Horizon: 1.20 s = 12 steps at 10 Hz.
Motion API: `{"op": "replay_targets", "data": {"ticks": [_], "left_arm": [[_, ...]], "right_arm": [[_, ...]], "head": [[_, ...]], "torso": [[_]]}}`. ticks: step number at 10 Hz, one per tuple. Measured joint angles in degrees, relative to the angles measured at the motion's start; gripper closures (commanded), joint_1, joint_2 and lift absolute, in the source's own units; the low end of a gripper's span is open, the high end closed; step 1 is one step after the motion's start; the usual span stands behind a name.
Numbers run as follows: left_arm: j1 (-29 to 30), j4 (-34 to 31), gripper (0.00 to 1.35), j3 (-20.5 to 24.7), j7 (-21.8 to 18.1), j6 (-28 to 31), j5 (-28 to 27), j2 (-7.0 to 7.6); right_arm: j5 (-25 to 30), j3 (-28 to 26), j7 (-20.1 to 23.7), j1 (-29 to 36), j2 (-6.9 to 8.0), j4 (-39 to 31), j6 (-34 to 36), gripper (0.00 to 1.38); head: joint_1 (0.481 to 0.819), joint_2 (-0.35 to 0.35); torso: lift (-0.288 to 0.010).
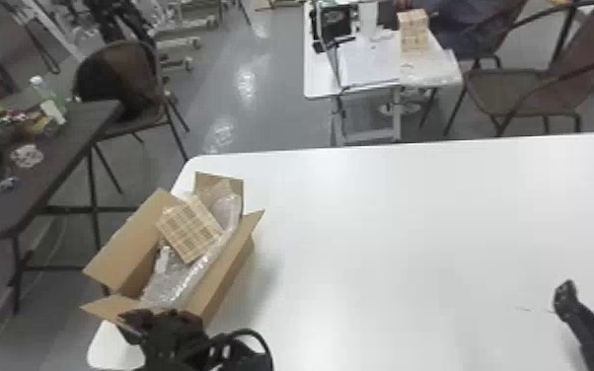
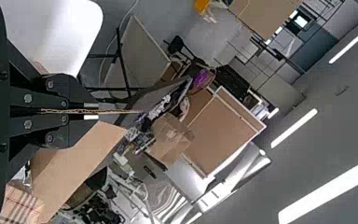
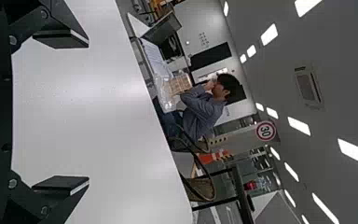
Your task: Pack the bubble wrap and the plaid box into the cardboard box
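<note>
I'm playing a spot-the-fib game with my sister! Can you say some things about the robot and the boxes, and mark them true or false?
1. The small tan plaid box is inside the open brown cardboard box. True.
2. The clear plastic bubble wrap covers the plaid box. False: the plaid box lies on top of it.
3. The black left gripper pinches a cardboard flap. True.
4. The black right gripper is closed. False: its fingers are wide apart.
</note>
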Motion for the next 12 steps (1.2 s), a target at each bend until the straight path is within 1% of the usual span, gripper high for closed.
{"op": "replay_targets", "data": {"ticks": [1, 2, 3, 4, 5, 6, 7, 8, 9, 10, 11, 12], "left_arm": [[-0.7, -0.05, 1.0, -0.87, 1.93, -0.11, -1.96, -0.02], [-1.28, -0.51, 0.52, -1.52, 3.59, -0.03, -4.01, -0.06], [-1.27, -1.2, 0.07, -1.32, 3.82, 0.07, -6.02, 0.04], [-0.7, -2.09, 0.0, -0.63, 3.74, 0.04, -7.95, 0.83], [0.21, -3.62, 0.0, -0.14, 3.7, 0.95, -9.91, 2.11], [1.37, -6.5, 0.0, 0.28, 1.52, 3.52, -12.04, 3.26], [2.69, -10.24, 0.0, 1.43, -3.2, 6.65, -14.19, 3.94], [4.7, -14.58, 0.0, 3.82, -9.47, 10.1, -16.89, 3.94], [8.13, -20.42, 0.0, 5.92, -15.47, 15.43, -18.64, 3.55], [12.64, -27.14, 0.0, 7.02, -21.42, 23.04, -20.34, 2.98], [17.53, -33.08, 0.0, 7.27, -28.09, 30.42, -22.37, 2.25], [22.56, -36.86, 0.03, 6.75, -34.08, 35.98, -23.85, 1.55]], "right_arm": [[0.0, 0.0, 0.0, 0.01, 0.0, 0.02, 0.25, 0.25], [0.0, 0.0, 0.0, 0.02, 0.0, 0.02, 0.5, 0.25], [-0.01, 0.0, 0.0, 0.06, 0.0, 0.07, 0.72, 0.25], [-0.07, 0.0, 0.0, 0.13, 0.0, 0.11, 0.82, 0.25], [-0.14, 0.01, 0.0, 0.23, 0.0, 0.11, 0.9, 0.25], [-0.16, 0.0, 0.0, 0.29, 0.0, 0.08, 1.01, 0.25], [0.11, 0.0, 0.0, 0.41, 0.0, -0.31, 1.38, 0.25], [1.43, 0.0, -0.06, 0.65, 0.0, -1.42, 1.75, 0.25], [3.38, -0.02, -0.57, 1.22, 0.0, -3.47, 2.6, 0.25], [4.84, -0.07, -0.95, 2.1, 0.0, -5.79, 3.66, 0.25], [5.68, -0.09, -1.06, 3.14, 0.0, -7.91, 4.55, 0.25], [6.52, -0.1, -1.26, 4.32, 0.0, -9.91, 5.62, 0.25]], "head": [[0.695, 0.241], [0.695, 0.233], [0.695, 0.225], [0.695, 0.23], [0.695, 0.238], [0.695, 0.234], [0.695, 0.224], [0.695, 0.218], [0.695, 0.208], [0.695, 0.188], [0.695, 0.152], [0.695, 0.134]], "torso": [[-0.101], [-0.101], [-0.101], [-0.101], [-0.101], [-0.101], [-0.101], [-0.101], [-0.101], [-0.101], [-0.101], [-0.101]]}}
